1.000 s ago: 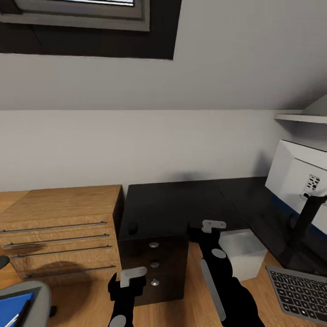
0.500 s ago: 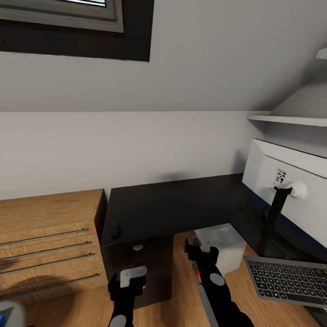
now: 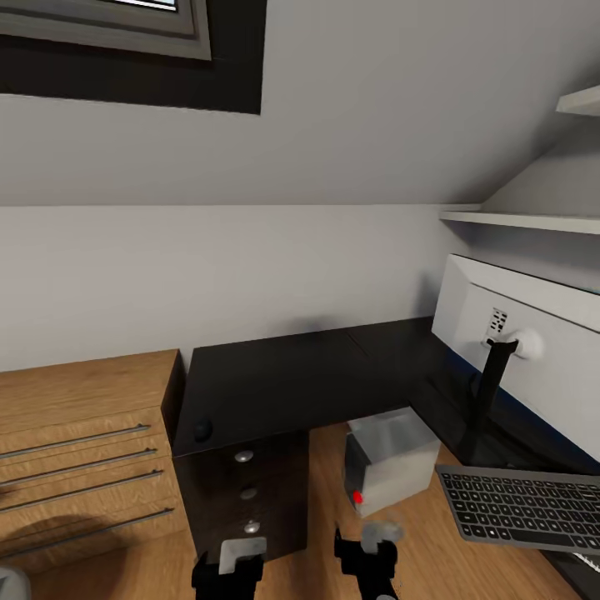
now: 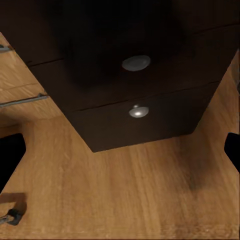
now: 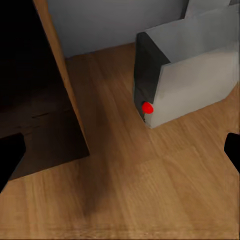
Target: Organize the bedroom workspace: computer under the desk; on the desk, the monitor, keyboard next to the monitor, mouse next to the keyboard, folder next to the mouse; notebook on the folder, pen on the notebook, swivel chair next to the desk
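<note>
The black L-shaped desk stands against the wall, and the small black mouse lies near its left front corner. Under the desk sits the grey computer, its red dot facing me. The monitor stands on the right wing with its white back toward me. The keyboard lies in front of the monitor's stem. My left gripper is open in front of the drawer unit. My right gripper is open above the floor near the computer. The folder, notebook and pen are out of view.
A light-wood drawer chest stands left of the desk. A white shelf juts out above the monitor. A grey sliver of the swivel chair sits at the bottom left corner. Wood floor lies between the drawer unit and the computer.
The view has swung right, so the blue folder on the chair has left the picture. Both arms have drawn back and down to the bottom edge.
</note>
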Robot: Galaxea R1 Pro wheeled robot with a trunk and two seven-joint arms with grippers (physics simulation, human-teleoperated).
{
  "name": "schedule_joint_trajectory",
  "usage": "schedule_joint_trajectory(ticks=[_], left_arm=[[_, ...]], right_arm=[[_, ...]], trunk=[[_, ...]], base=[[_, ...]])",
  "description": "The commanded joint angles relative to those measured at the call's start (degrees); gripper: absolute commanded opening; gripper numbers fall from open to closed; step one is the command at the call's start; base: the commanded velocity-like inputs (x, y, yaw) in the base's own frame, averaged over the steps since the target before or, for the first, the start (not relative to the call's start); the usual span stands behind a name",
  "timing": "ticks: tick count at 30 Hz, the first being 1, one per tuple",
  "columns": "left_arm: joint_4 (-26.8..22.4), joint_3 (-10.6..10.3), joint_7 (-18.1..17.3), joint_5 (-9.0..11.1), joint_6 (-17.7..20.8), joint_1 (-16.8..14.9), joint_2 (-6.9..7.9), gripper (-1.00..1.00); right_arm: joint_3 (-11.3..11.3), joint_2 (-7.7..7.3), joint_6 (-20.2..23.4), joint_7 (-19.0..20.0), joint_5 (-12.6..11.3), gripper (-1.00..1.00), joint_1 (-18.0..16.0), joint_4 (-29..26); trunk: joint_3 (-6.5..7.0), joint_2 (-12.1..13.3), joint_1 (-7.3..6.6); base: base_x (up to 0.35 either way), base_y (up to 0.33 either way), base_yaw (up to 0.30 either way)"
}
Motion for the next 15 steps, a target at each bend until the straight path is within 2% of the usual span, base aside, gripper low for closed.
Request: schedule_joint_trajectory(ticks=[1,4,5,10,15], left_arm=[[2.05,-0.15,0.36,0.45,0.06,-0.05,0.05,1.0],[4.31,-0.07,0.34,0.45,-0.61,-0.05,0.04,1.0],[7.13,0.04,0.32,0.42,-2.86,-0.05,0.04,1.0],[9.46,0.16,0.33,0.36,-5.89,-0.05,0.11,1.0],[10.48,0.2,0.31,0.34,-6.92,-0.05,0.17,1.0]], right_arm=[[0.27,0.0,-3.84,-0.32,-0.02,1.0,-0.08,5.61],[0.3,0.0,-7.19,-0.33,-0.05,1.0,-0.06,10.79],[0.2,0.0,-11.03,-0.34,-0.16,1.0,-0.09,16.31],[0.06,0.0,-13.82,-0.2,-0.34,1.0,-0.1,19.92],[0.04,0.0,-14.75,2.34,-0.08,1.0,-0.1,21.48]], trunk=[[-0.05,-0.04,0.0],[-0.05,-0.04,0.0],[-0.05,-0.04,0.0],[-0.05,-0.04,0.0],[-0.05,-0.04,0.0]], base=[[0.0,0.0,-0.001],[0.0,0.0,0.0],[0.0,0.0,0.0],[0.0,0.0,0.0],[0.0,0.0,0.0]])
